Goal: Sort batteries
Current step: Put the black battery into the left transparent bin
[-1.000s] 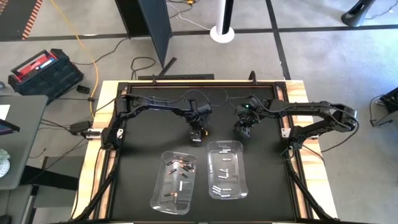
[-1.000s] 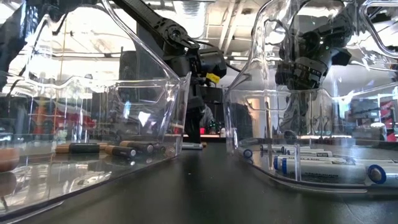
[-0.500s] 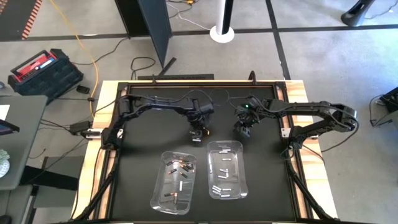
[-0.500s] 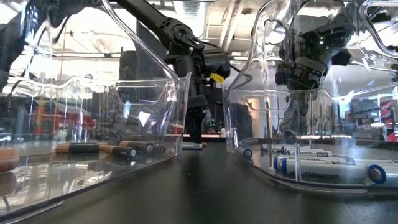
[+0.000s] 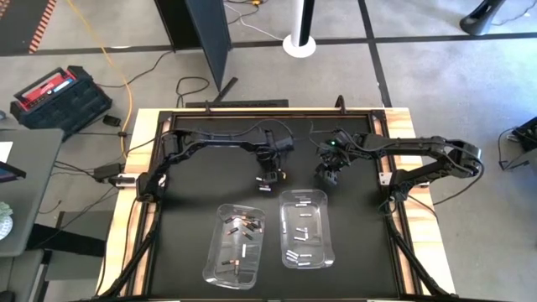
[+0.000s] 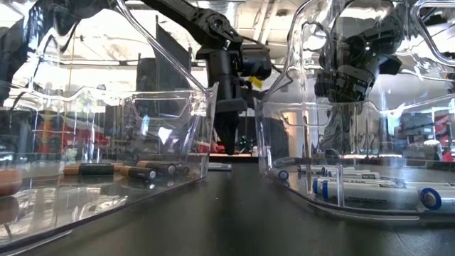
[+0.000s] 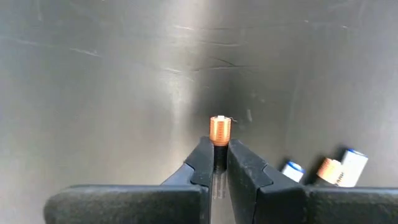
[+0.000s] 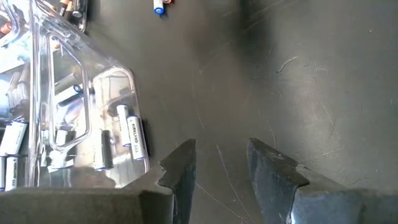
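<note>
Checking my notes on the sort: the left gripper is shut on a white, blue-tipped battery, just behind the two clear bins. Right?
Not quite. The left wrist view shows the left gripper shut on a copper-topped battery, not a white, blue-tipped one. The rest holds: in the high view it hangs just behind the two clear bins.

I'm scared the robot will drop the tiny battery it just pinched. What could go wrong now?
The left gripper is shut on a copper-tipped battery, but only its lower end sits between the fingers, so it might slip or tilt when carried.

Three loose batteries still lie close by on the table; a low swing could knock them rolling.

The two clear bins stand side by side, so a careless drop could land in the wrong one.
</note>
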Motion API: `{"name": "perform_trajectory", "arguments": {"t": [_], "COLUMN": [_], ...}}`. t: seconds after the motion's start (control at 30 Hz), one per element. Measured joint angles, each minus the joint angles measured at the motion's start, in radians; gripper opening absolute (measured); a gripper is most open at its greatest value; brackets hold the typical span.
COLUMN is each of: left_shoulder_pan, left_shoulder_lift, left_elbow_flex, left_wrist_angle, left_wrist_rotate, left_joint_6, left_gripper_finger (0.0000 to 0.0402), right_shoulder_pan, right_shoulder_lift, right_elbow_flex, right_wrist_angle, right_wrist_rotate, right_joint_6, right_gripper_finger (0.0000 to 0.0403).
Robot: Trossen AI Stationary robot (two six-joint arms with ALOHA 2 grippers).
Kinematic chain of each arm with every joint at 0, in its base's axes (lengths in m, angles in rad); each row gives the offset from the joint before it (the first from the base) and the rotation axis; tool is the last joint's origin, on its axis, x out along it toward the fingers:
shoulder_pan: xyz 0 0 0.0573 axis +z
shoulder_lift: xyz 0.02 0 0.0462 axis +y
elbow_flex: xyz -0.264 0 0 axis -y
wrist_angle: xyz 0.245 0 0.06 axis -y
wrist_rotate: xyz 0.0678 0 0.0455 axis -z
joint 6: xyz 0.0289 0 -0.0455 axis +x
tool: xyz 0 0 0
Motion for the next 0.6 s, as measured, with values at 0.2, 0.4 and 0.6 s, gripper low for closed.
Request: {"name": "perform_trajectory", "arguments": {"t": [0.2,0.4,0.6], "left_shoulder_pan": [-0.005,-0.004,-0.008], "left_shoulder_lift": [-0.02,-0.148,-0.33], "left_elbow_flex": [0.039,0.005,-0.079], "left_wrist_angle": [-0.06,-0.02,0.017], "left_wrist_rotate": [0.004,-0.043,-0.056], "left_joint_6": [-0.086,-0.133,-0.158], "left_gripper_finger": [0.0017,0.0021,0.0021], "right_shoulder_pan": [0.0,0.0,0.0], "right_shoulder_lift": [0.0,0.0,0.0], "right_elbow_flex": [0.0,0.0,0.0], "right_wrist_angle": [0.0,-0.001,0.0], "right_wrist_rotate": [0.0,0.0,0.0], "right_joint_6": [-0.001,0.015,0.018], "right_gripper_finger": [0.0162,0.0162,0.0162]}}
